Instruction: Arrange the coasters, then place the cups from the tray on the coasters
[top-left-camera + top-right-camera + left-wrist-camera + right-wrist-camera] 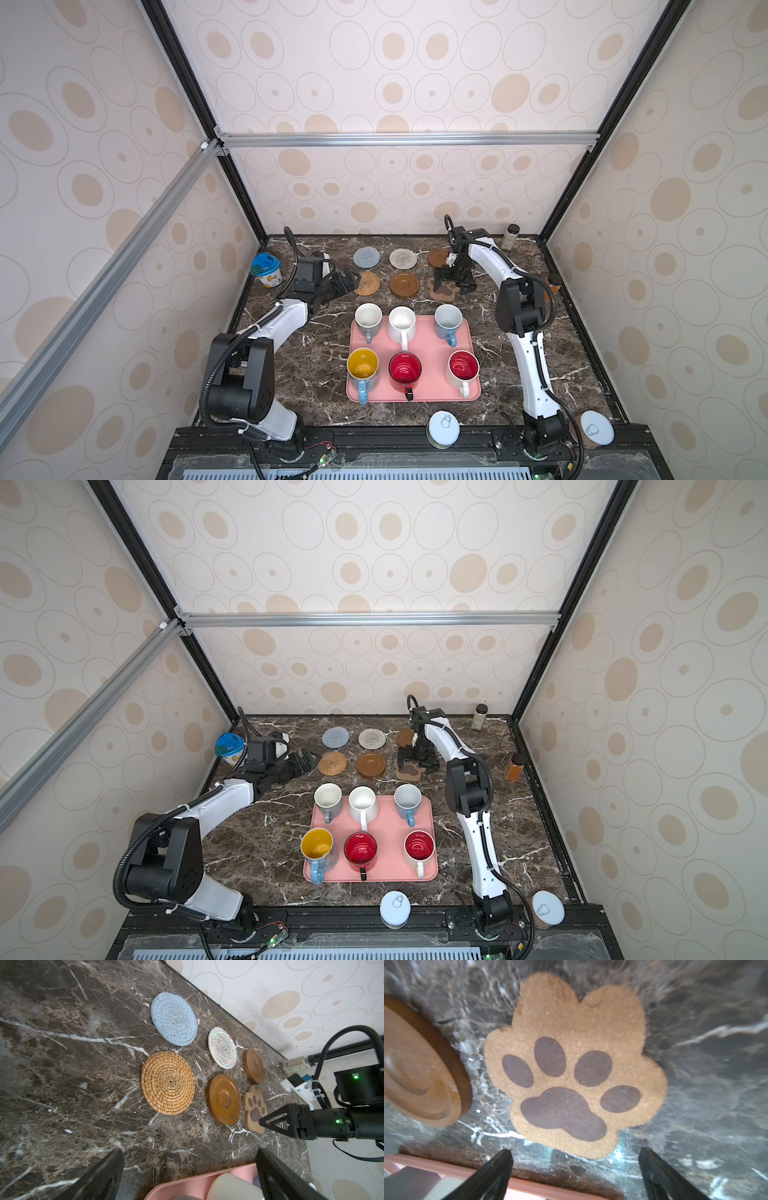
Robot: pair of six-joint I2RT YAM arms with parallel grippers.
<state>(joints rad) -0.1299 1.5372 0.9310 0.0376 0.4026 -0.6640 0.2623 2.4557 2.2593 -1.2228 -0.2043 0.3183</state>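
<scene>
Glossy, veined marble-look tabletop (62, 1064) carries a woven rattan coaster (168, 1083), a soft knitted grey-blue coaster (174, 1018), a smooth, turned wooden disc (223, 1098) and a grainy, cork-like paw mat (571, 1064); the red mug (405, 368) shines glazed, the pink tray (428, 349) looks matt.
</scene>
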